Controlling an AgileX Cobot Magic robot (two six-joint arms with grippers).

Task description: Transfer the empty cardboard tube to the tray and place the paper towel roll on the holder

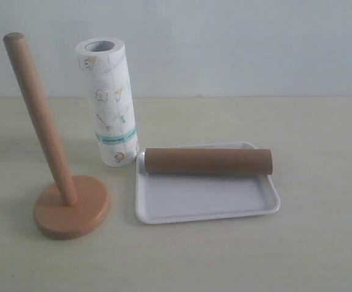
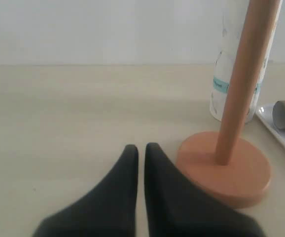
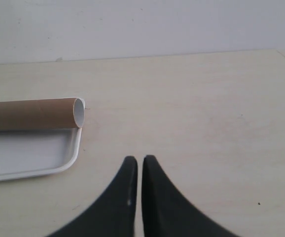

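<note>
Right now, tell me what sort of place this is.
Likely a bare test bench rather than a kitchen: a pale table against a blank wall, holding a wooden holder, a paper towel roll and a cardboard tube lying on a white tray.

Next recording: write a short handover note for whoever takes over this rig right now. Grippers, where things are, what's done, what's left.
Left gripper: shut, empty, raised near the holder's base.
Right gripper: shut, empty, near the tray.
Cardboard tube: lying on the tray along its far side. Done.
Paper towel roll: upright on the table, between holder and tray. The holder's pole is bare.
Left: put the roll on the holder.
</note>
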